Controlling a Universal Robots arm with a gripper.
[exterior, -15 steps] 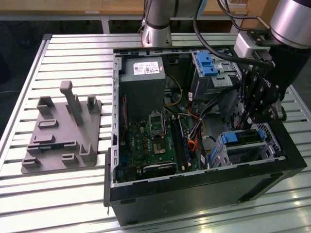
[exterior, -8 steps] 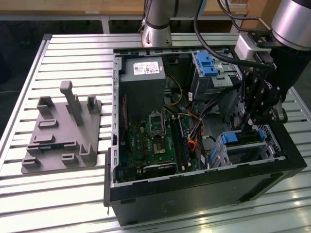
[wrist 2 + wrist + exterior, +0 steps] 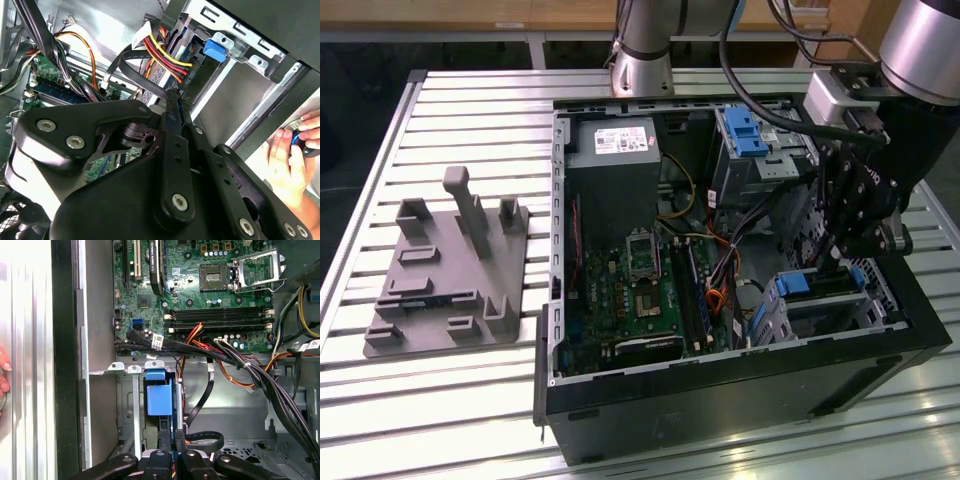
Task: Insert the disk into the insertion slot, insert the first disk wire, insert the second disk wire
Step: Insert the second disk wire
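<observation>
The disk (image 3: 798, 285) lies in the insertion slot (image 3: 840, 318), a low grey cage at the case's corner on the exterior view's right; its blue carrier (image 3: 159, 397) shows between the cage walls (image 3: 135, 410). My gripper (image 3: 840, 262) hangs right over that cage. In both wrist views the fingers (image 3: 172, 130) are pressed together, shut on the end of a black flat disk wire (image 3: 131, 55) that loops back toward the motherboard. A second disk wire, red, yellow and black (image 3: 162, 52), ends in a black plug beside the disk's blue tab (image 3: 216, 50). My gripper's tip (image 3: 171, 434) sits just above the blue carrier.
The open computer case holds a green motherboard (image 3: 630, 290), a power supply (image 3: 610, 170) and a taller bay with a blue latch (image 3: 748, 130). A thick black cable bundle (image 3: 270, 385) crosses nearby. A grey fixture (image 3: 450, 270) sits on the slatted table. A person's hand (image 3: 290, 155) rests outside the case.
</observation>
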